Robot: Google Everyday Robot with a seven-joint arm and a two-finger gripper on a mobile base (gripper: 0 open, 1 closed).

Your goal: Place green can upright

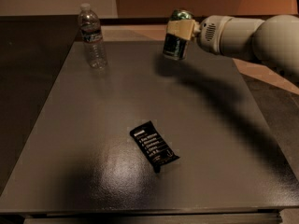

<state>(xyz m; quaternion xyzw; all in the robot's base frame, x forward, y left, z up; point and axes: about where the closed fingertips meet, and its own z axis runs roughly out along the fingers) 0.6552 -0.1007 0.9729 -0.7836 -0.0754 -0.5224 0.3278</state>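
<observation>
The gripper (180, 30) clasps the green can (175, 46) (nearly upright, slightly tilted) above the table's (84, 125) far edge. A clear water bottle (92, 38) stands far-left; a black wrapper (153, 145) lies mid-table.

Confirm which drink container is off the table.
The green can, gripped in the claw over the table at its far side; the water bottle stands on it.

Arm outstretched, hand (181, 31) aloft, clamped around green can (175, 49)

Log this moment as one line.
gripper: shut on green can | can: slightly tilted, over table far side | released: no
</observation>
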